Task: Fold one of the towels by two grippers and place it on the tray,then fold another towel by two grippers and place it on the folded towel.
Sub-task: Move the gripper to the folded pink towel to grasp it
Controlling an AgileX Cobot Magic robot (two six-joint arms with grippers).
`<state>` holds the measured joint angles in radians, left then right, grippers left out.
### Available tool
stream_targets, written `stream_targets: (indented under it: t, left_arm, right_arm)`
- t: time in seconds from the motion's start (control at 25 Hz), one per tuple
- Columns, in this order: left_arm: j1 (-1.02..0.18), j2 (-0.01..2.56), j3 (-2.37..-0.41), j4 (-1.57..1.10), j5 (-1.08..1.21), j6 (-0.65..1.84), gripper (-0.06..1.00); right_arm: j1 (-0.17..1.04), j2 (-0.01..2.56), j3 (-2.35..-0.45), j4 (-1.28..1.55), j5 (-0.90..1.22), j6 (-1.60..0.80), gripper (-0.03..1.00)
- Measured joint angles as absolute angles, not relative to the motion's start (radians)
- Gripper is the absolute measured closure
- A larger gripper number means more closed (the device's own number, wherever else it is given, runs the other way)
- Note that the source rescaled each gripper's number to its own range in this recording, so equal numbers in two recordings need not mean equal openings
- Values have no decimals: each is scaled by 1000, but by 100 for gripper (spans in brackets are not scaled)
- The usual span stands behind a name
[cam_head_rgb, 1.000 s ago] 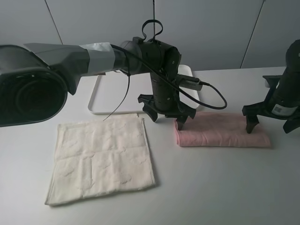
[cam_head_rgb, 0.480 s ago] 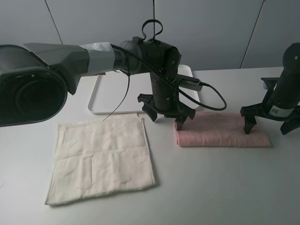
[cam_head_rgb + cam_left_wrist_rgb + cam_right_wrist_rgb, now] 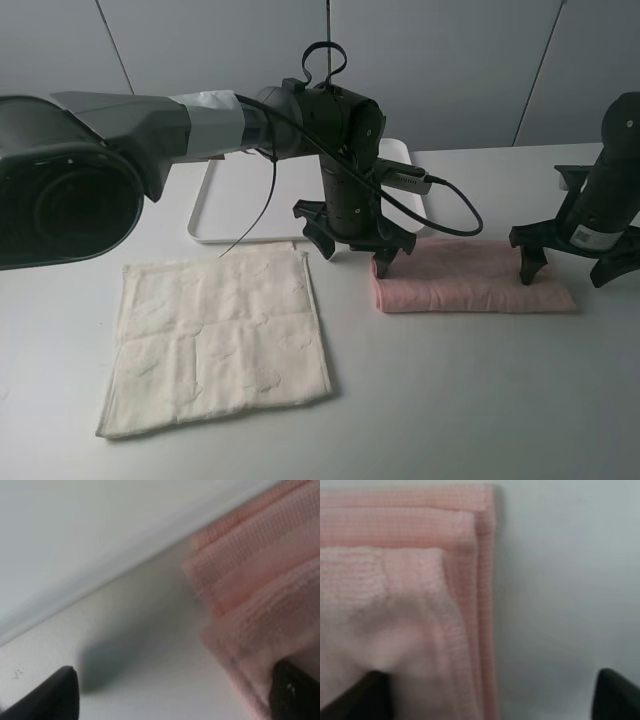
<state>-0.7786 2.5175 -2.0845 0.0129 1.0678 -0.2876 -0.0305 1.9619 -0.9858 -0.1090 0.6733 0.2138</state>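
A pink towel (image 3: 470, 275) lies folded into a long strip on the table, right of centre. A cream towel (image 3: 215, 335) lies flat and unfolded at the front left. A white tray (image 3: 250, 195) sits at the back, with nothing on it. My left gripper (image 3: 355, 255) is open and straddles the strip's left end. In the left wrist view (image 3: 172, 695) one finger is on the pink towel (image 3: 255, 580) and the other over bare table. My right gripper (image 3: 565, 272) is open at the strip's right end. In the right wrist view (image 3: 490, 695) one finger is on the pink towel (image 3: 395, 580).
The left arm's cable (image 3: 450, 200) loops over the tray's right edge and the pink towel's far side. The table's back edge meets a grey wall (image 3: 450, 60). Bare white table (image 3: 480, 400) lies in front of the pink towel.
My right gripper has shifted slightly left along the pink strip's right end. The left gripper and both towels have barely moved.
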Motion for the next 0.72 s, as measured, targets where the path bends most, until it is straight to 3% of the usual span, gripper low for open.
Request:
stream_targets:
  t: [0.2, 0.56, 0.64, 0.72]
  left_arm:
    - [-779, 2518, -2084, 13, 1064, -288, -4]
    - [-779, 2518, -2084, 13, 1064, -282, -4]
    - [-779, 2518, -2084, 13, 1064, -282, -4]
    - [-779, 2518, -2084, 13, 1064, -282, -4]
  right_arm:
    - [-24, 1979, -991, -68, 657, 214, 44]
    - [-24, 1996, -997, -56, 657, 198, 51]
    - [-24, 1996, -997, -33, 655, 185, 61]
    - [-20, 1998, -997, -14, 651, 171, 79]
